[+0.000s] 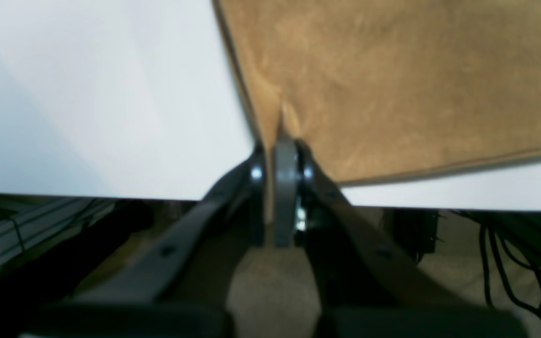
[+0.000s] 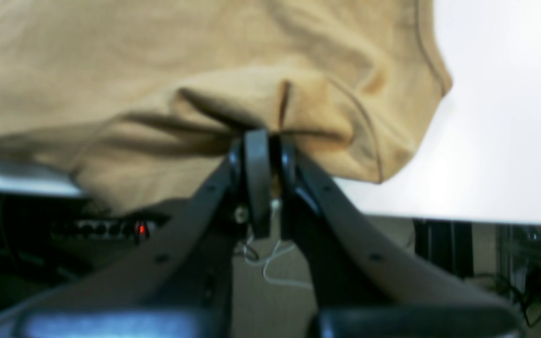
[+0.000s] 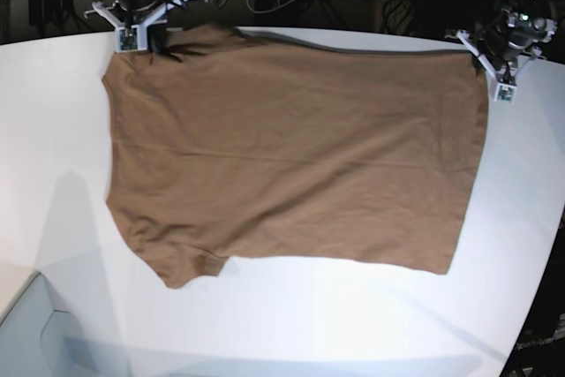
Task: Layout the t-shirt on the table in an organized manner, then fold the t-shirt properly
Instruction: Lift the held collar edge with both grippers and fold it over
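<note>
At table's [image 3: 291, 324] far edge: t-shirt [image 3: 291, 156] spread; left gripper [image 1: 281, 141] and right gripper [image 2: 263, 134] both pinching cloth corners. Layout step; folding next.

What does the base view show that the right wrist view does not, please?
Only the base view shows the whole t-shirt spread flat on the table, with both tools at its far edge: the right tool at the sleeve end, the left tool at the hem corner. Only the right wrist view shows up close the right tool shut on a bunched fold of sleeve cloth. Both show brown cloth on the white table.
</note>
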Controlling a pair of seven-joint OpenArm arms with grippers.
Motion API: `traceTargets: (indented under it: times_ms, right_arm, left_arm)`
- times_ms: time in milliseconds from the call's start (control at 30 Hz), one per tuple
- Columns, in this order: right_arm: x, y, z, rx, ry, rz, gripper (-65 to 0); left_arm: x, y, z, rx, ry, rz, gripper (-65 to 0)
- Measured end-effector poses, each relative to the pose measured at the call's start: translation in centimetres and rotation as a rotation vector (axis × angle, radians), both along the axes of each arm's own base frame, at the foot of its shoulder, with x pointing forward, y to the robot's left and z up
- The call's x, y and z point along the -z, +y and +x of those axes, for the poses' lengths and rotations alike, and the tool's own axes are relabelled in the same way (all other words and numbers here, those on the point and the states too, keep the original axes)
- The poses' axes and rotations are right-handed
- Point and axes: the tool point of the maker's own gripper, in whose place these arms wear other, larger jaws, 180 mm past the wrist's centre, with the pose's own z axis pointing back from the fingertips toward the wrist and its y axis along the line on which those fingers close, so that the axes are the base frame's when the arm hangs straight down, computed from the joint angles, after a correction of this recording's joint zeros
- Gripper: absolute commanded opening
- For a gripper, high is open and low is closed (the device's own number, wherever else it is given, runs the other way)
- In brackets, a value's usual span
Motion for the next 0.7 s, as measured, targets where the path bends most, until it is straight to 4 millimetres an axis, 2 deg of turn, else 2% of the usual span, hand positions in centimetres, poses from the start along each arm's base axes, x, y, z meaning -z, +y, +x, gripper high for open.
traceTargets:
  times_ms: [200,333,433,533,700]
  right_arm:
    - [-0.1,0.0,0.2,0.0,-0.005,0.0,-65.0]
    - [-0.2,-0.1,0.4,-0.009,-0.01,-0.006,-65.0]
    - [-0.4,-1.0,1.1,-0.022,-0.019,-0.035,-65.0]
    - [-0.4,-1.5,0.8,-0.018,0.008,-0.049,-65.0]
    - [-0.4,-1.4,0.7,-0.018,0.013,-0.048,-65.0]
  left_arm:
    - [-0.9,2.2,-0.4,-0.051,-0.012,0.036,-65.0]
    - [-0.8,2.0,-0.4,-0.051,-0.016,0.027,-65.0]
    - [-0.5,1.4,-0.6,-0.063,-0.012,0.014,-65.0]
    - [-0.2,0.7,-0.7,-0.066,-0.012,-0.008,-65.0]
    - [-0.9,0.7,-0.2,-0.056,-0.029,0.005,-65.0]
